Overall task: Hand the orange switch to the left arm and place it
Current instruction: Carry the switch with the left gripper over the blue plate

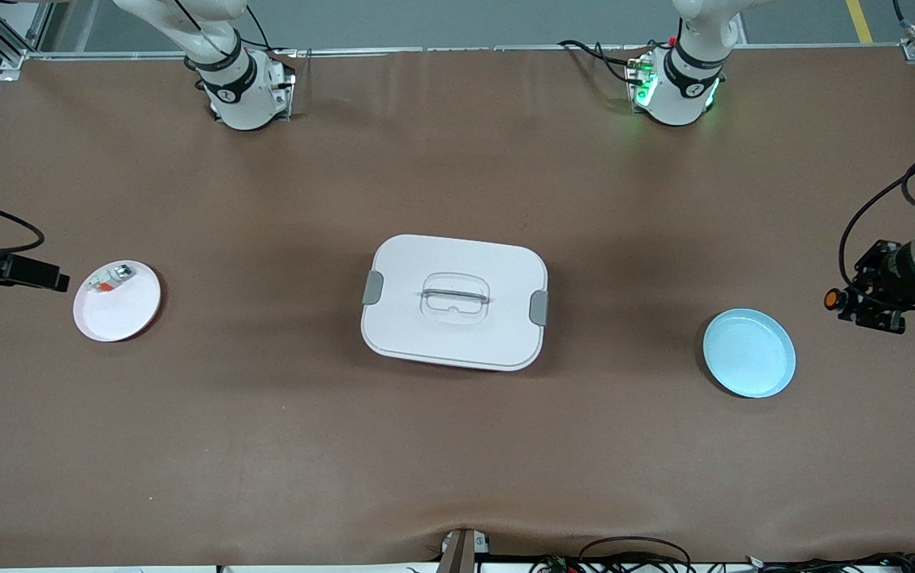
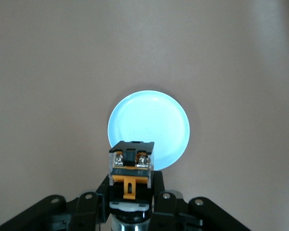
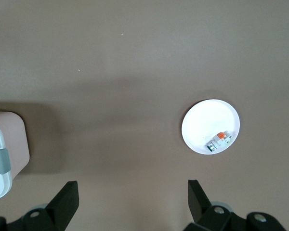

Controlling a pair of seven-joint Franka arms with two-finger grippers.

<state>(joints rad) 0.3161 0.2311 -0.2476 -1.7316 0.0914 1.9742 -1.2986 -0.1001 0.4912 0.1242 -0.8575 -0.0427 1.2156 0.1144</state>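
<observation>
**Mia:** Where is the orange switch (image 2: 130, 168)?

**Ben:** The left gripper (image 1: 846, 301) has it. The jaws are closed tight on the orange switch. It is a small black block with orange bits and two shiny screws on top. Its round orange end pokes out of the gripper, toward the box (image 1: 454, 301).

**Mia:** Where is that gripper?

**Ben:** It is up in the air at the left arm's end of the bench (image 1: 457, 454), well apart from the box. It is near the blue plate (image 1: 749, 352) but not right over it. In the left wrist view the blue plate shows just past the switch.

**Mia:** And the box?

**Ben:** The box is white, with grey latches on its two short sides and a handle set into the lid. It sits in the middle of the bench, between the two plates.

**Mia:** What about the other gripper?

**Ben:** The right gripper (image 3: 133, 195) waits at the right arm's end of the bench, far from the box. Its jaws are wide open and hold nothing. It is near the white plate (image 1: 117, 301).

**Mia:** Is something on the white plate?

**Ben:** Yes. A small whitish part (image 1: 110, 280) with grey and orange bits lies on it, close to the rim. The blue plate has nothing on it.
</observation>
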